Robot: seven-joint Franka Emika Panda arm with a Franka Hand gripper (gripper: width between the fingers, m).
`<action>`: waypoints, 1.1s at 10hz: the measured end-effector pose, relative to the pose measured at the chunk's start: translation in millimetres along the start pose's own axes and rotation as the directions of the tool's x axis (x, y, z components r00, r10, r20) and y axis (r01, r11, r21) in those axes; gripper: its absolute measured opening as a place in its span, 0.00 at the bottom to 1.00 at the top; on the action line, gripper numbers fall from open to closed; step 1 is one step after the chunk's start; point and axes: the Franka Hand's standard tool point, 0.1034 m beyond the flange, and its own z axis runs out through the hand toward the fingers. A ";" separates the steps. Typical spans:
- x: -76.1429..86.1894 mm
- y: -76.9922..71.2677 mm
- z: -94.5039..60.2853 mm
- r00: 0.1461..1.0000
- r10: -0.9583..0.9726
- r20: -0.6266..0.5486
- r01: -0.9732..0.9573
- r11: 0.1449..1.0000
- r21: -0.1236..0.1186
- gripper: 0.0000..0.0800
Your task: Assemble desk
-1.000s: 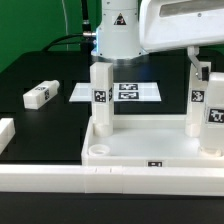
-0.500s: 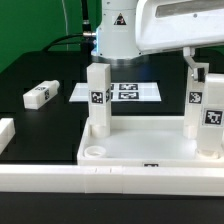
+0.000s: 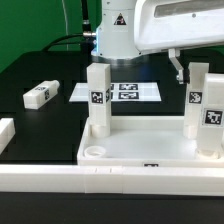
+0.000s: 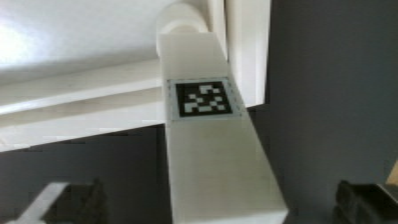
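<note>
**Desk top** (image 3: 150, 143): 1. White moulded plastic, smooth and matt, shaped as a rectangular tray with a raised rim. It lies flat on the black table (image 3: 40, 125), just behind the border rail. One round corner socket (image 3: 95, 152) shows empty at the near corner on the exterior view's left.

**Legs**: 4. Square-section white plastic posts, each with a black-and-white square tag.
- 3 stand upright in the tray: the left leg (image 3: 97, 95), the far right leg (image 3: 198, 95) and the near right leg (image 3: 215, 125).
- 1 loose leg (image 3: 38, 95) lies on its side on the table, well apart from the tray on the exterior view's left.

**Marker board** (image 3: 125, 92): 1. Thin flat white sheet with printed tags, lying on the table behind the tray.

**Border rail** (image 3: 60, 180): 1 long white bar along the near edge.

**Gripper** (image 3: 194, 72): 1, with two dark fingers (image 3: 178, 70).
- The jaws are spread wide and straddle the top of the near right leg.
- In the wrist view that leg (image 4: 217, 150) runs up between the fingers (image 4: 374, 200) with a clear gap on each side.
- Nothing is grasped or touched.
</note>
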 end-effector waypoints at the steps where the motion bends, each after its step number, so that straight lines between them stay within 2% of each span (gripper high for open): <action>1: 2.3 -0.2 -4.9 1.000 0.003 0.010 -0.003 1.000 0.002 0.81; 4: 19.1 -0.6 -26.5 0.999 0.017 0.049 -0.018 1.000 0.013 0.81; 8: 14.7 1.4 -22.3 0.997 0.019 0.070 -0.019 1.000 0.008 0.81; 9: 8.3 4.0 -21.1 0.988 0.026 0.153 -0.027 1.000 0.001 0.81; 11: 9.4 5.6 -22.7 0.955 0.035 0.294 -0.035 0.999 -0.005 0.81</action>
